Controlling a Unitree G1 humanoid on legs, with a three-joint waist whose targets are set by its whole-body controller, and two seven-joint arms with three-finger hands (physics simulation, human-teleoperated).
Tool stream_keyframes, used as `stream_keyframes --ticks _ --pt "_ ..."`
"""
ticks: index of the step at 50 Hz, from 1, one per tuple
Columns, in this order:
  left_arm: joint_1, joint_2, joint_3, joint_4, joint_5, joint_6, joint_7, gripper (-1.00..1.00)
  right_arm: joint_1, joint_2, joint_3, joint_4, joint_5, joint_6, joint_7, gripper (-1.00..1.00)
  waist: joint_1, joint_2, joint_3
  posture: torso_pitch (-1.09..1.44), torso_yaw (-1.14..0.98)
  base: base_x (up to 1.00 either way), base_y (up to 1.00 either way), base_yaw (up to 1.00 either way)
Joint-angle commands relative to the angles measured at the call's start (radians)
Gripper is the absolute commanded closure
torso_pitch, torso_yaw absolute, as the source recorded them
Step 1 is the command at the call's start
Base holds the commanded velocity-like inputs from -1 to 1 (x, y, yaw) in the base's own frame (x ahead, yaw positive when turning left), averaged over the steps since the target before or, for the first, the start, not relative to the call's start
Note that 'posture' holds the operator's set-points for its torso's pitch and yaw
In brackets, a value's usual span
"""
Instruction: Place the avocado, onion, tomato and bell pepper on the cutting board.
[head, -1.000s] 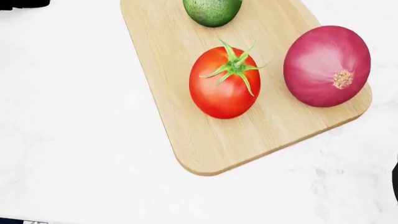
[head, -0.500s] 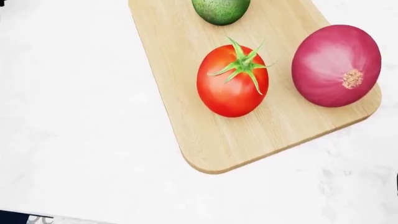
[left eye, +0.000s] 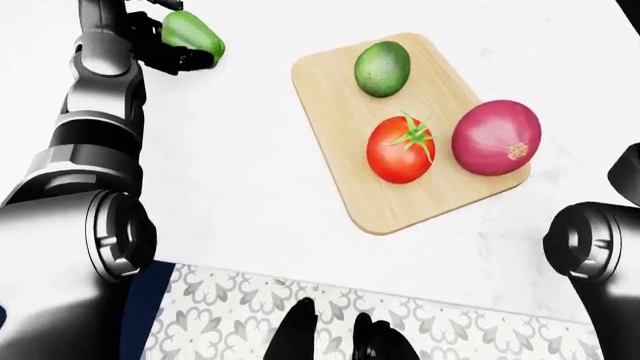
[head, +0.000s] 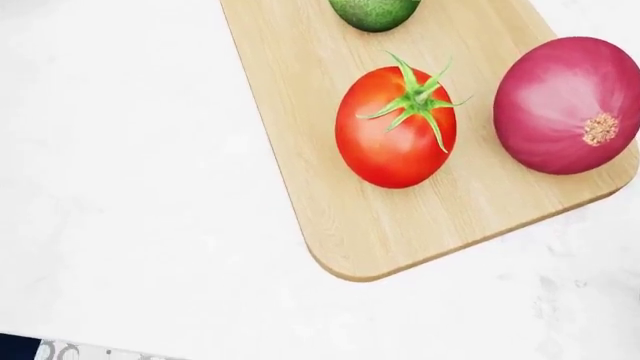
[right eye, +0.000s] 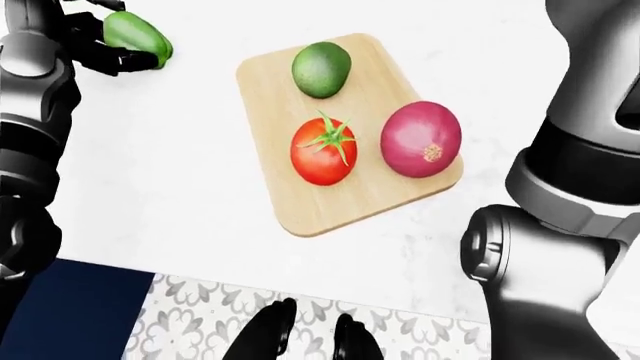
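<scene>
left hand at 10 o'clock of cutting board, fingers clamped on bell pepper, off board. avocado, tomato, onion on board. right hand unseen.

Lighting is super bright and flat, typical clean sim render. The white counter is nearly blown out, marble veining barely visible. Shadows are soft and faint, just a thin dark line along the lower edge of the cutting board. The tomato and onion get broad soft highlights, no harsh glare. Everything's sharp, no motion blur. The eye views look wide-angle, so the dark arms bulge huge at the edges, with glossy sheen on their joints.
</scene>
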Motion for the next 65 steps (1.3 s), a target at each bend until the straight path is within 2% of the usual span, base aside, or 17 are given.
stream_keyframes --ticks 1,9,13,22,35,41,46,49,55,65 --pt "-0.058 0.014 -0.001 -0.056 -0.008 -0.038 -0.026 1.0 -0.034 -0.012 -0.005 -0.025 0.003 -0.027 -0.005 -1.0 -0.001 0.001 -0.057 0.48 0.23 0.0 0.0 0.0" --pt "-0.117 0.008 -0.021 -0.083 -0.025 -0.037 -0.097 1.0 -0.044 0.004 0.006 0.004 -0.004 -0.053 -0.015 -1.0 0.003 -0.012 -0.052 0.47 0.23 0.0 0.0 0.0" --pt "-0.121 0.0 -0.027 -0.09 -0.035 -0.038 -0.112 1.0 -0.039 0.009 0.008 0.01 -0.006 -0.065 -0.016 -1.0 0.006 -0.013 -0.06 0.43 0.23 0.0 0.0 0.0" --pt "-0.115 -0.013 -0.042 -0.117 -0.053 -0.025 -0.17 1.0 -0.014 0.018 0.002 -0.009 0.003 -0.065 -0.026 -1.0 0.012 -0.015 -0.105 0.34 0.23 0.0 0.0 0.0" --pt "-0.07 -0.026 -0.044 -0.187 -0.124 0.022 -0.267 1.0 0.001 0.007 -0.007 -0.069 0.035 -0.014 -0.04 -1.0 0.021 -0.02 -0.193 0.22 0.23 0.0 0.0 0.0" --pt "-0.027 -0.049 -0.051 -0.218 -0.155 0.038 -0.303 1.0 0.017 0.013 -0.009 -0.085 0.045 -0.011 -0.051 -1.0 0.022 -0.019 -0.217 0.22 0.23 0.0 0.0 0.0" --pt "0.012 -0.082 -0.06 -0.244 -0.175 0.039 -0.317 1.0 0.012 0.016 -0.034 -0.118 0.072 0.016 -0.077 -1.0 0.022 -0.019 -0.228 0.22 0.23 0.0 0.0 0.0" --pt "0.039 -0.1 -0.066 -0.261 -0.184 0.043 -0.327 1.0 0.044 0.042 -0.048 -0.141 0.098 0.006 -0.119 -1.0 0.021 -0.018 -0.228 0.22 0.23 0.0 0.0 0.0" --pt "0.088 -0.133 -0.072 -0.316 -0.215 0.07 -0.35 1.0 0.078 0.052 -0.026 -0.128 0.12 -0.041 -0.157 -1.0 0.014 -0.021 -0.233 0.22 0.23 0.0 0.0 0.0" --pt "0.117 -0.156 -0.085 -0.383 -0.238 0.111 -0.389 1.0 0.11 0.038 -0.03 -0.152 0.151 -0.036 -0.18 -1.0 0.013 -0.026 -0.23 0.22 0.23 0.0 0.0 0.0"
